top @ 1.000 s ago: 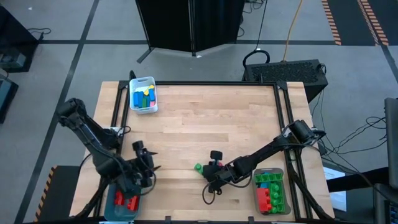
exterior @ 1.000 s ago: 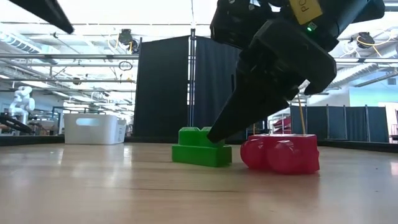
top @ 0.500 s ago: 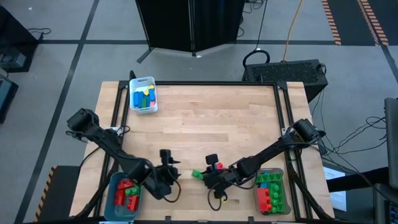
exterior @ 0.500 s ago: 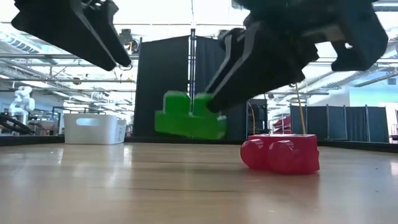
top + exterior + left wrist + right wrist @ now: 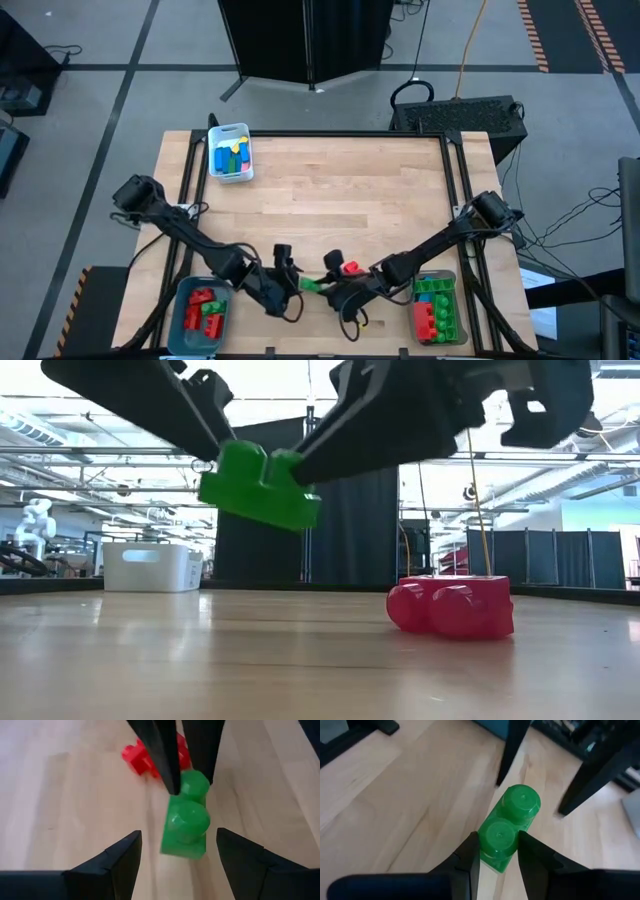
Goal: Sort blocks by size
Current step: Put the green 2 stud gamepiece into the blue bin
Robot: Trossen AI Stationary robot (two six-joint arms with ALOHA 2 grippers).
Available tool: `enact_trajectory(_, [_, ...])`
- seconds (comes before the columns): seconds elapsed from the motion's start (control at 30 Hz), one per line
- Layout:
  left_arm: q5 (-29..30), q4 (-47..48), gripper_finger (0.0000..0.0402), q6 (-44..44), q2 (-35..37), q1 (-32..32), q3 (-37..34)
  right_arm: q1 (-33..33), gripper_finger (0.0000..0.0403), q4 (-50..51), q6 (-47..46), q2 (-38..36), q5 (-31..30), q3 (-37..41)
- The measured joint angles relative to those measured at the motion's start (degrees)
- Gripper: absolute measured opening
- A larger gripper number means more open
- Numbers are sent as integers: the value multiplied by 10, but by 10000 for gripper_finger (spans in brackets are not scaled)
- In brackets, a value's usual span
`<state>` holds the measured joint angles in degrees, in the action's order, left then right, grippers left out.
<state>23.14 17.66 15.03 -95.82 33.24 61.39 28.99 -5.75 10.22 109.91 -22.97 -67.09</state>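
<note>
A green two-stud block (image 5: 260, 486) hangs in the air near the table's front middle, held by my right gripper (image 5: 320, 286). It also shows in the right wrist view (image 5: 511, 822) and the left wrist view (image 5: 186, 822). My left gripper (image 5: 288, 277) is open just left of it. Its fingers (image 5: 122, 857) stand either side of the block's free end, with gaps showing. A red block (image 5: 450, 606) rests flat on the table (image 5: 330, 200) beside my right gripper; it also shows from above (image 5: 350, 267). My right gripper pinches the green block between its two fingers (image 5: 471, 854), on the two sides of the end stud (image 5: 496, 840) nearest the wrist. The fingers come from the table's right, slanting down, and lie along the block. The block is lifted clear and tilted, its free end higher.
A white bin (image 5: 231, 152) with blue, green and yellow blocks stands at the far left. A teal bin (image 5: 203, 313) with red and green blocks is at the near left. A clear bin (image 5: 435, 305) with green and red blocks is at the near right.
My right gripper has lifted the green block off the table and carried it up and toward the table's left, away from the red block, which stays put. My left gripper has come from above the teal bin toward the right, up to the block.
</note>
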Motion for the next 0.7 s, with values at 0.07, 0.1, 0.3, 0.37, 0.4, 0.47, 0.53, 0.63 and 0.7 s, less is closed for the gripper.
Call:
enact_trajectory(0.07, [-20, -2, 242, 6, -7, -3, 0, 0, 93, -12, 15, 0, 0, 0])
enact_trajectory(0.1, [-31, -4, 242, 9, -11, -4, 0, 0, 93, -17, 22, 0, 0, 0])
enact_trajectory(0.3, [-19, -9, 242, 6, -35, -6, 0, 0, 93, -30, 30, 0, 3, 0])
enact_trajectory(0.37, [-16, -9, 242, -8, -37, -6, 0, 0, 93, -29, 31, 0, 4, 0])
enact_trajectory(0.4, [-16, -11, 242, -14, -38, -6, 0, 0, 93, -29, 31, 0, 4, 0])
enact_trajectory(0.47, [-16, -17, 242, -24, -39, -6, 0, 0, 93, -29, 31, 0, 4, 0])
enact_trajectory(0.53, [-16, -31, 242, -40, -39, -6, 0, 0, 93, -29, 31, 0, 5, 0])
enact_trajectory(0.63, [-17, -46, 242, -66, -39, -5, 0, 0, 93, -29, 31, 0, 6, 0])
enact_trajectory(0.7, [-23, -56, 242, -75, -39, -5, 0, 0, 93, -29, 31, 0, 6, 0])
